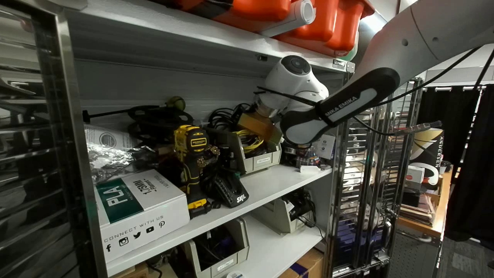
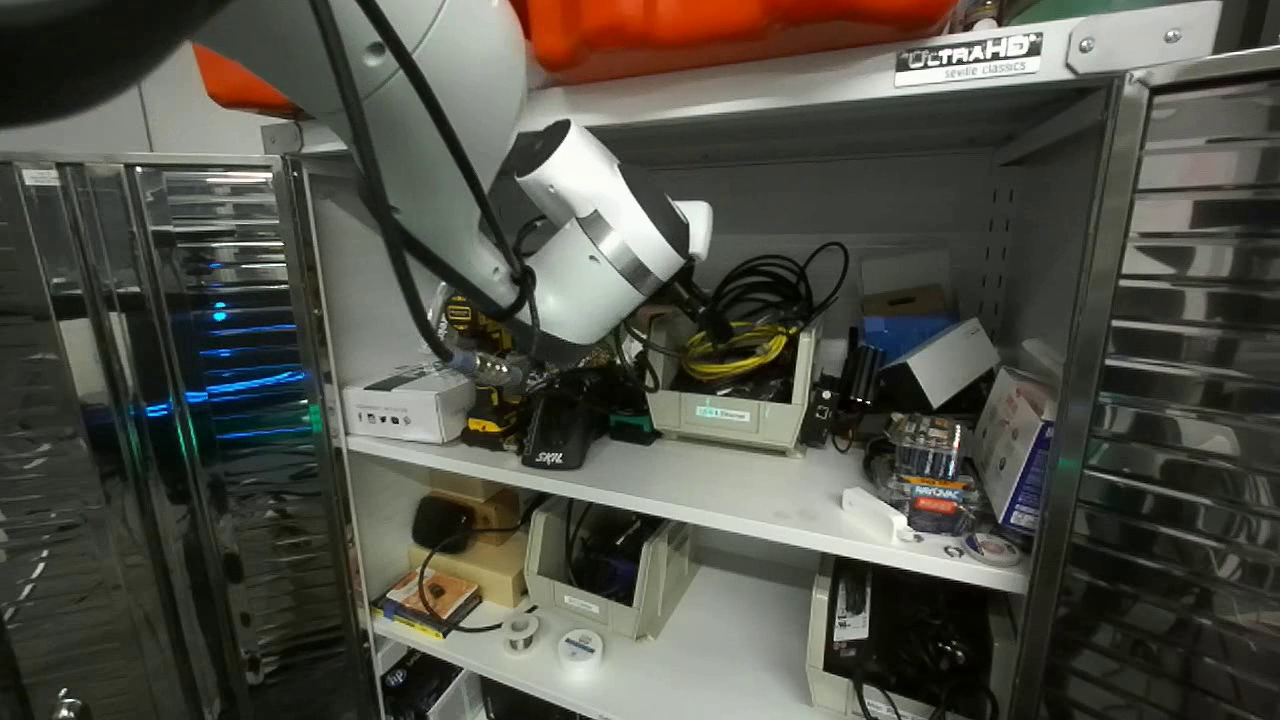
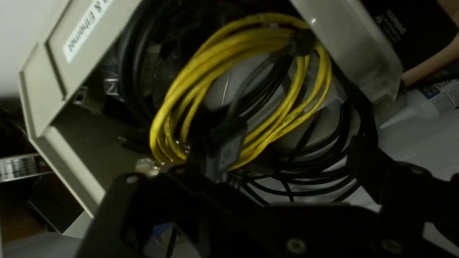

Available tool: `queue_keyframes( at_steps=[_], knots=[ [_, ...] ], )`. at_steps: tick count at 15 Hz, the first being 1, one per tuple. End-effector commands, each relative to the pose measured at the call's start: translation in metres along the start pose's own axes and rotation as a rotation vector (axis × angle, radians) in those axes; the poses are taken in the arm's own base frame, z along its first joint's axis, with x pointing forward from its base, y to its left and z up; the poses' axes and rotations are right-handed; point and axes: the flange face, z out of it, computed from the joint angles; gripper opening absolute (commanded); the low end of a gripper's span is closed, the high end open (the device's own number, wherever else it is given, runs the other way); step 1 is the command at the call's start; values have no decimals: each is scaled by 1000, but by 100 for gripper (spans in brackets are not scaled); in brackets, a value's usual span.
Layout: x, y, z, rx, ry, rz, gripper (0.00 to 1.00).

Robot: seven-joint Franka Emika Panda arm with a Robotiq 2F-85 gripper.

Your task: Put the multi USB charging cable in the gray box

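Note:
The gray box (image 2: 725,415) is a low open bin labelled for Ethernet on the middle shelf; it also shows in an exterior view (image 1: 263,161) and the wrist view (image 3: 53,75). A coiled yellow cable (image 3: 179,104) and black cables lie in it. A gray USB plug (image 3: 227,154) on a dark cable lies across the yellow coil beside my left-hand finger; I cannot tell whether it belongs to the multi USB charging cable. My gripper (image 3: 281,161) is open, fingers wide apart, over the bin's rear, with looped black cables (image 3: 315,165) beyond and between them. In an exterior view the gripper (image 2: 705,310) is partly hidden.
A yellow-and-black power tool (image 1: 191,154), a SKIL charger (image 2: 557,425) and a white-and-green carton (image 1: 146,208) stand beside the bin. Battery packs (image 2: 935,480) and boxes stand on its far side. The upper shelf (image 2: 800,100) is above the arm. More gray bins (image 2: 610,610) sit below.

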Motion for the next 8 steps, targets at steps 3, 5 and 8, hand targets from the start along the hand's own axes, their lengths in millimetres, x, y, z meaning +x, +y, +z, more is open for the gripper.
queue_keyframes(
  at_steps=[3, 5, 8],
  knots=[
    [-6, 17, -58, -103, -111, -18, 100],
    [-10, 24, -77, -164, -145, -24, 100],
    [-13, 37, -105, -248, -231, -30, 100]
  ],
)
